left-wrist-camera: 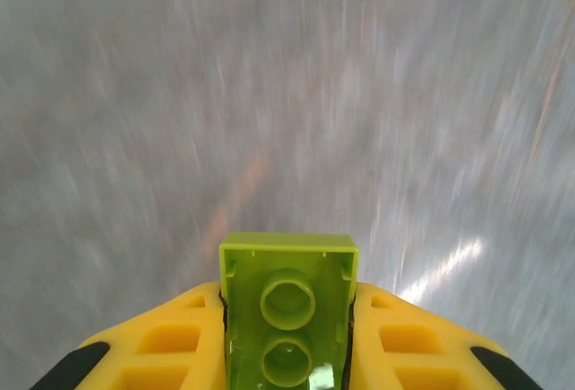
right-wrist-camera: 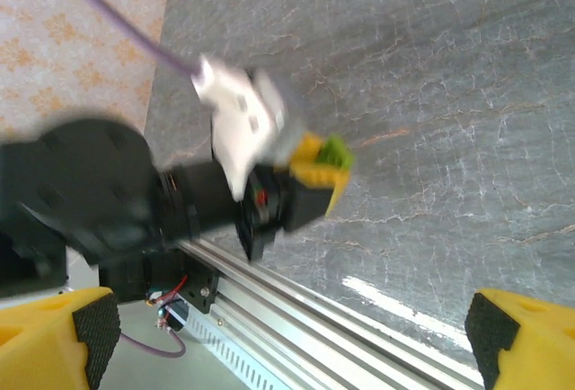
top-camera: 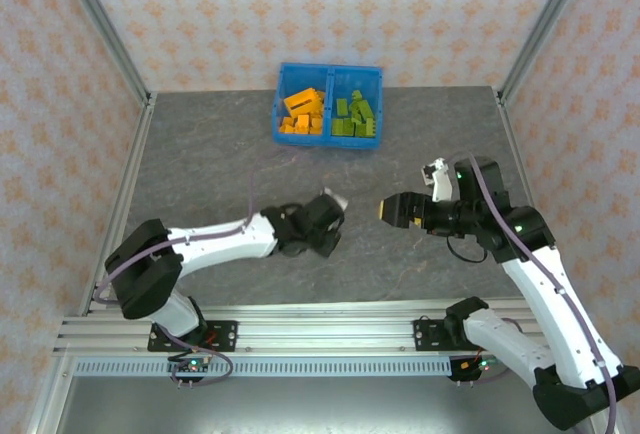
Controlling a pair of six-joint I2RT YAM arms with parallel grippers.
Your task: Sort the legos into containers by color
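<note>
Lime-green brick (left-wrist-camera: 287,305) clamped between the yellow fingers (left-wrist-camera: 162,350) of the left gripper (left-wrist-camera: 287,336).
We see the right gripper (top-camera: 392,210) spread wide and empty over the grey table (top-camera: 220,154).

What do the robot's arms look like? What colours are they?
Both arms are white tubes with black joints. A purple cable runs along the left arm and the right arm. Small green lights glow on the right one. The fingers are bright yellow with black pads.

Blue bin (top-camera: 330,67); orange bricks (top-camera: 302,114); lime bricks (top-camera: 356,117); yellow left gripper (left-wrist-camera: 287,296); lime brick (left-wrist-camera: 287,260); grey table (top-camera: 200,174).
</note>
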